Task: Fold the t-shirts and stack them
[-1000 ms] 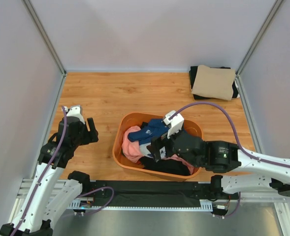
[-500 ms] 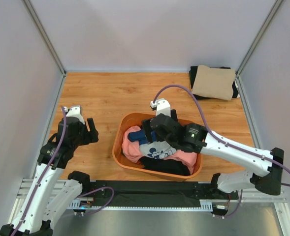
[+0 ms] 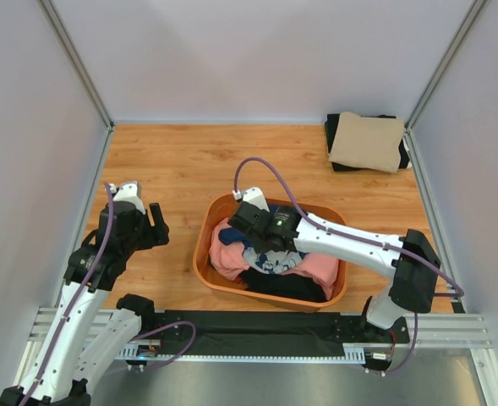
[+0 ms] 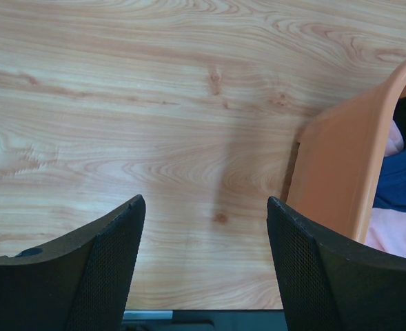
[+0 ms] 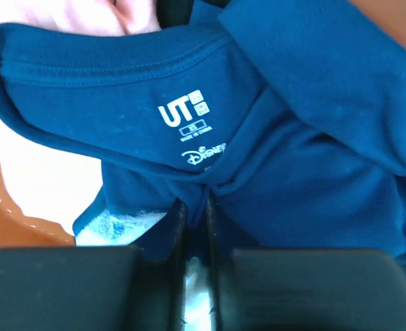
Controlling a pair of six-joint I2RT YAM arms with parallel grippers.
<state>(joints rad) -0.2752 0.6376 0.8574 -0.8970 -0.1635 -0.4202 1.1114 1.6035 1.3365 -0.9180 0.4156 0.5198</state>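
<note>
Two shirts look finished: a tan tee (image 3: 369, 140) lies folded on top of a black tee (image 3: 334, 134) in the far right corner of the worktop (image 3: 189, 161), so your stack is begun. Everything else sits in a heap inside the orange basket (image 3: 204, 247) near the front edge: a navy tee (image 5: 292, 172), a pink tee (image 3: 225, 259) under and beside it, and another dark garment (image 3: 287, 286) along the near side, though you cannot tell how many pieces that heap really holds. Your right gripper (image 5: 193, 210) is down in the basket with its fingers nearly pressed together, pinching a fold of the navy tee just below the collar label. Your left gripper (image 4: 206, 227) hangs spread wide over bare wood just beside the basket's left wall, holding nothing. By my reckoning you are less than halfway: the navy tee has yet to be lifted out, spread, folded and carried to the stack, and the pink and dark pieces wait after it.
</note>
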